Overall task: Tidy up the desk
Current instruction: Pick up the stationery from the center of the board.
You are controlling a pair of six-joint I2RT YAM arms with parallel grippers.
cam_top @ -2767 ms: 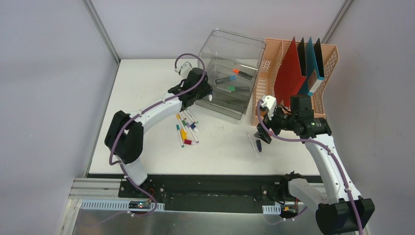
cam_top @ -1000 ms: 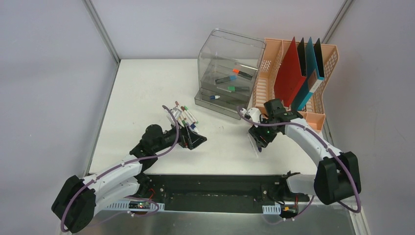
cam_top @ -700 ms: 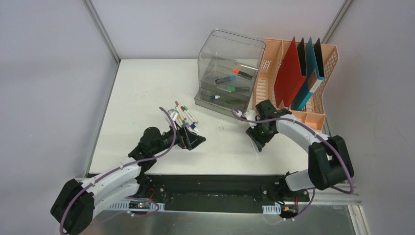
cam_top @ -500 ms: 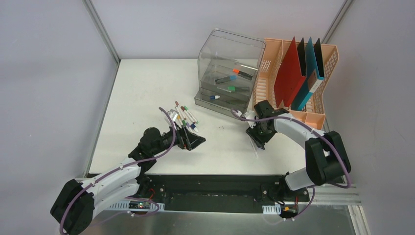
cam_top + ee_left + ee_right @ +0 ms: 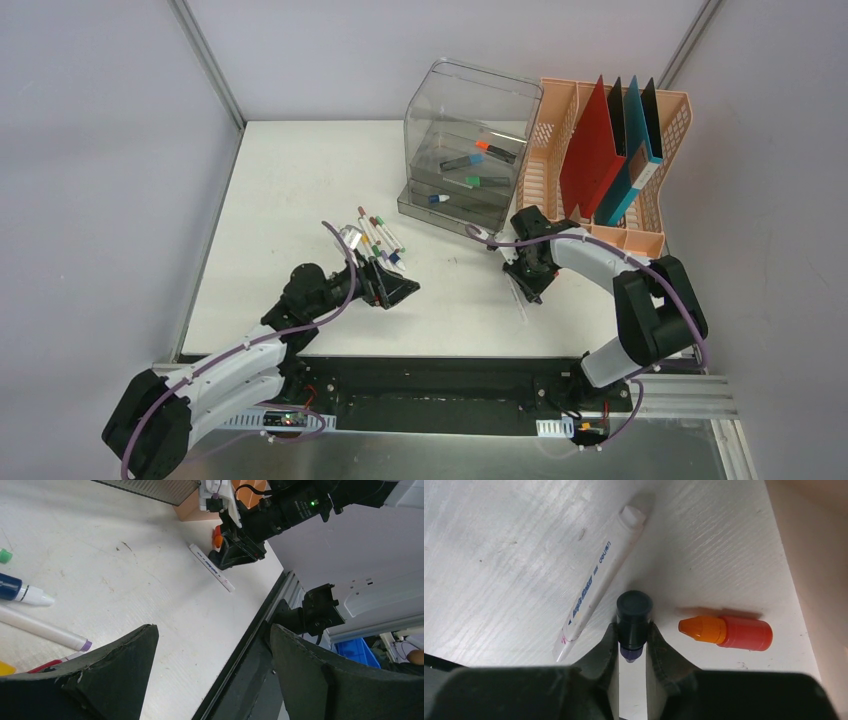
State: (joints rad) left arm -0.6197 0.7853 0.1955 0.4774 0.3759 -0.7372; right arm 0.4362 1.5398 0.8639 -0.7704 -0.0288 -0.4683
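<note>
On the white desk (image 5: 300,180), my right gripper (image 5: 634,632) is shut on a small dark blue bottle (image 5: 634,612) with a purple end, low over the tabletop. A white marker (image 5: 599,575) lies just left of it and a red bottle with an orange cap (image 5: 729,631) just right. From above, the right gripper (image 5: 533,280) sits near the peach organizer's front corner. My left gripper (image 5: 212,630) is open and holds nothing, hovering well above the desk beside a loose cluster of markers (image 5: 375,235). In the left wrist view the white marker (image 5: 211,567) lies by the right gripper (image 5: 235,555).
A clear plastic drawer box (image 5: 465,150) with several markers inside stands at the back. A peach file organizer (image 5: 545,160) with red, black and teal folders stands at the back right. The black front rail (image 5: 430,385) runs along the near edge.
The right gripper has closed on the dark blue bottle, and its arm has come down toward the desk. The left arm has moved away from the drawer box and its gripper has opened wider.
</note>
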